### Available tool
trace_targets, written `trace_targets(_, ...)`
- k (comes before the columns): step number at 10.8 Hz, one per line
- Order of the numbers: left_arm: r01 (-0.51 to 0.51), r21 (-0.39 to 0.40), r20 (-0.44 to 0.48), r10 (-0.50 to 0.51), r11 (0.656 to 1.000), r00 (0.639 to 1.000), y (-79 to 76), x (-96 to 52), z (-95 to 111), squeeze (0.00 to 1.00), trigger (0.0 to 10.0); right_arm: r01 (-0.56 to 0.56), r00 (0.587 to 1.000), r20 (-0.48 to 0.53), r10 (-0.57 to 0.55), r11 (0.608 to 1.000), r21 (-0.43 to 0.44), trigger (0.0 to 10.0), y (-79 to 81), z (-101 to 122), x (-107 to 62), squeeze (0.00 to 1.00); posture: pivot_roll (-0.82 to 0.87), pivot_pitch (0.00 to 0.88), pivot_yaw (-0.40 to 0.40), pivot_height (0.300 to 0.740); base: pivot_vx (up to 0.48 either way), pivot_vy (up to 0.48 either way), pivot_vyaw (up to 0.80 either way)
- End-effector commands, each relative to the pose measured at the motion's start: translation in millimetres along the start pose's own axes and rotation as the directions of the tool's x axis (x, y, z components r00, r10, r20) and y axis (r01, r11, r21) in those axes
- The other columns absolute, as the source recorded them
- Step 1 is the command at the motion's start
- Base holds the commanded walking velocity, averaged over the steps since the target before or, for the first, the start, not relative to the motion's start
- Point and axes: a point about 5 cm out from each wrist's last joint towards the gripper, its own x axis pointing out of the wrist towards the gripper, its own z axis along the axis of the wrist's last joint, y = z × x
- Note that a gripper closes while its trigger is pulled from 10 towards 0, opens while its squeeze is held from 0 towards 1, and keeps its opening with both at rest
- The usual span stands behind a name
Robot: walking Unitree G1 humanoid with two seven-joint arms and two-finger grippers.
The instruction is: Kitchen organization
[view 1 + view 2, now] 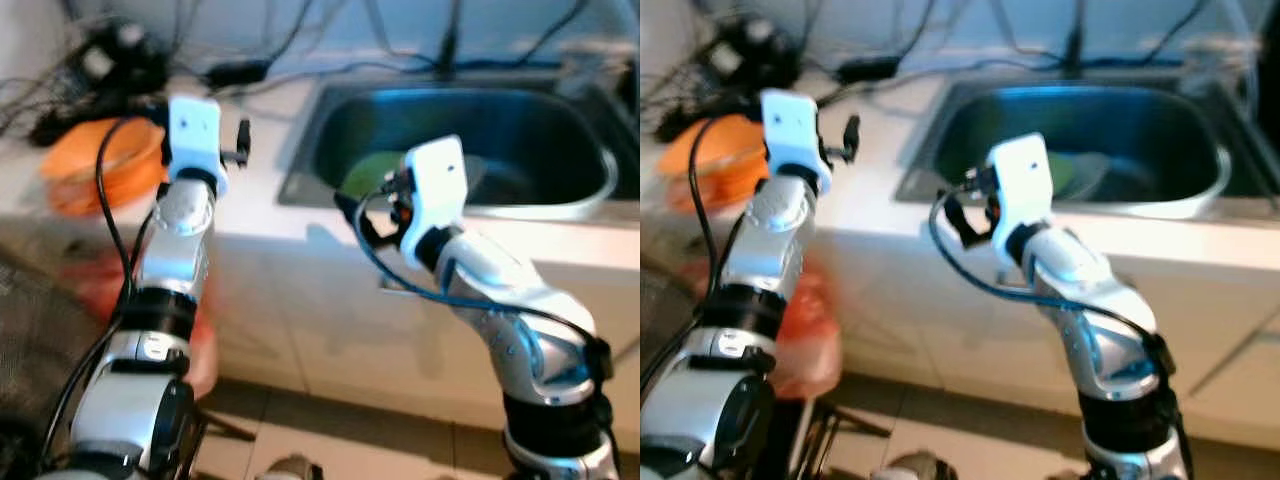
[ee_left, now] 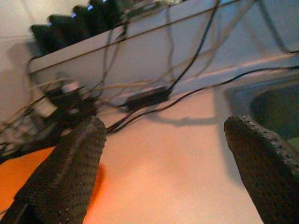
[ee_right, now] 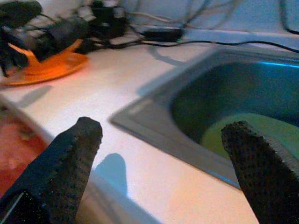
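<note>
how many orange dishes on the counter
1 that I can make out: an orange dish on the counter, left of the sink, beside the tangle of cables. It may be a stack; blur hides that. The green plate lies in the sink.

We see a home kitchen: a steel sink (image 1: pixel 560 190) set into a pale counter (image 1: pixel 270 130), cables (image 2: pixel 187 93) along the wall.

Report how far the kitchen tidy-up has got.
Done: nothing visibly; the green plate lies in the sink, the orange plate sits on the counter by a tangle of cables.
In hand: nothing held. The left claw is open over the counter beside the orange plate; the right claw is open at the counter edge, facing the sink.
Left: picking up and placing both plates.
</note>
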Motion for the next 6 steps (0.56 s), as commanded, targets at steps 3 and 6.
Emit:
trace_targets(3,-0.005,-0.022,-0.01,0.005,1.0,1.0,0.7,2.2,1.5,0.0,10.0,0.008,1.0,0.016,-0.008,1.0,-0.006,10.0,-1.8,3.6,0.9,0.0,0.0,0.039,0.163,0.74,0.0,0.0,0.0)
trace_targets(6,-0.008,-0.172,-0.046,0.0,0.985,0.999,-3.0,3.3,-5.4,0.0,10.0,0.051,0.998,0.026,-0.051,0.999,-0.002,10.0,-8.0,5.8,-0.2,0.0,-0.02,0.046,0.137,0.74,0.0,0.0,0.0)
